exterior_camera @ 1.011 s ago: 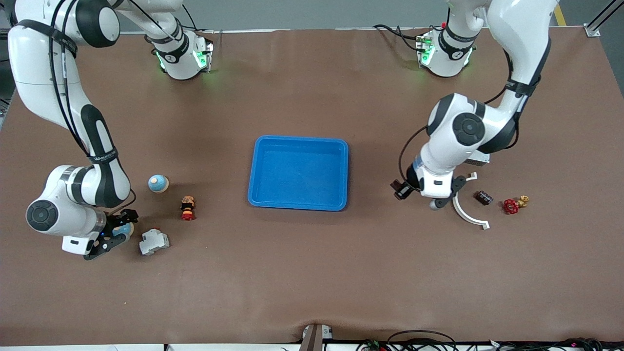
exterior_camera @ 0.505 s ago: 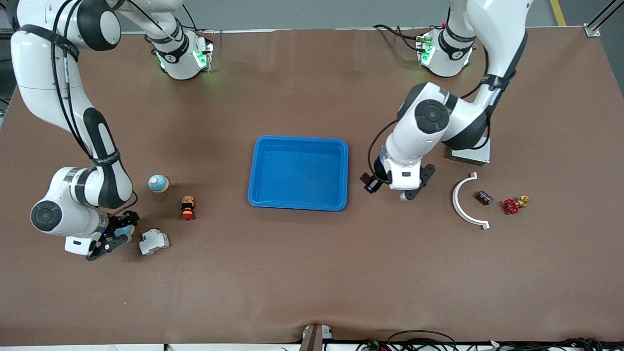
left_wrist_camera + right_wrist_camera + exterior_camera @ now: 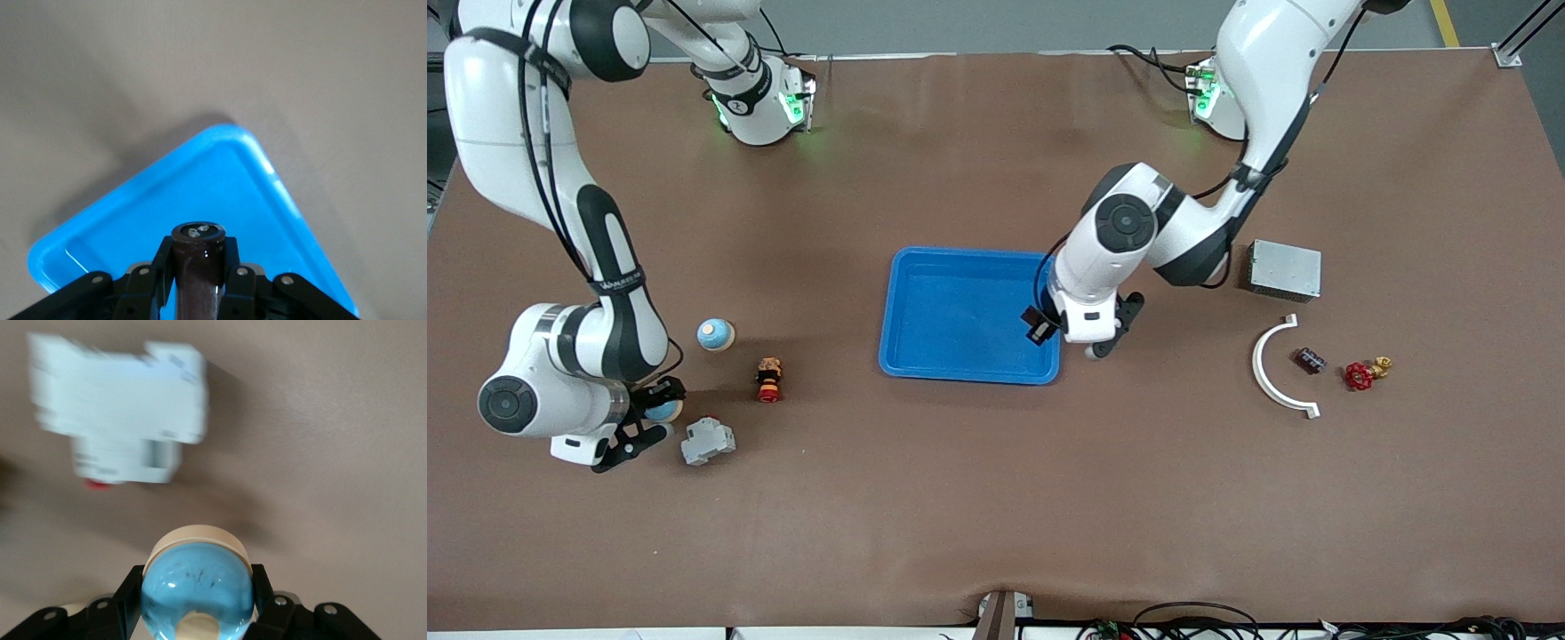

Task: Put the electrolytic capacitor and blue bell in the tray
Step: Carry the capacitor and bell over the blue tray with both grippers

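The left gripper (image 3: pixel 1092 349) hangs just over the rim of the bright blue rectangular plastic tray (image 3: pixel 971 315) at the tray's end toward the left arm, jaws pinched snug on a dark brown cylindrical electrolytic capacitor (image 3: pixel 198 272). In the left wrist view the can stands upright between the pads, two metal terminals on its top face. It looks light and rigid with a smooth sleeve, so a grip low on the body should hold; the terminals are the delicate part and best left untouched.

At the right arm's end of the table, the right gripper (image 3: pixel 643 425) sits low beside a white plastic circuit breaker (image 3: pixel 708 441), jaws closed around a glossy round blue bell (image 3: pixel 197 589) with a cream rim. That rounded shell looks slippery, so the widest part is the place to clamp, which is where the pads appear to be.

A second blue-and-tan domed piece (image 3: pixel 716 334) and a small red-and-black figure (image 3: pixel 769 379) stand near it.
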